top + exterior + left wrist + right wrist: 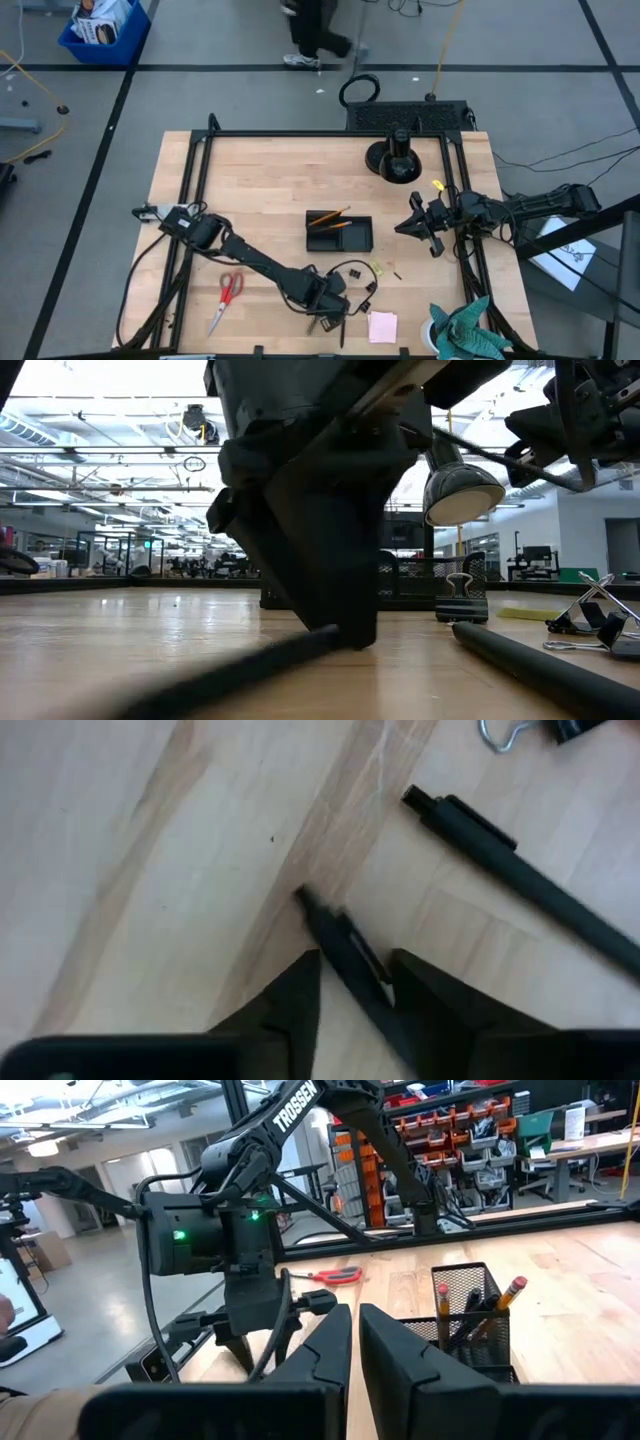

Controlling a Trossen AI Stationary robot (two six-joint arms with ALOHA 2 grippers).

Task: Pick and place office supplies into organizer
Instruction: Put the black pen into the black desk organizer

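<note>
The left pincer (352, 982) is down at the near edge of the table (260, 170), its two fingers parted and straddling a thin black pen (345, 955) that lies flat on the wood. The pen runs up between the fingers, so the approach looks lined up for a pinch across its barrel; whether the pads already touch it cannot be told. The fingers come down steeply, probably because a thin pen lying flat can only be caught from above.

Just beside it lies a second black pen (525, 875), apart from the first and angled differently; it is close enough that an outer finger could nudge it. A binder clip (463, 598) stands upright a little farther off, with another clip (590, 622) tipped over to the right.

The organizer (339, 233) sits mid-table, beyond the left pincer, with two orange pencils (330, 219) already standing in it. The red-handled scissors (228, 295) lie to the left near the arm, and the pink sticky-note pad (382, 327) rests to the right at the near edge, next to a teal-leaved potted plant.

The right pincer (412, 222) waits to the right of the organizer, closed and holding nothing.
</note>
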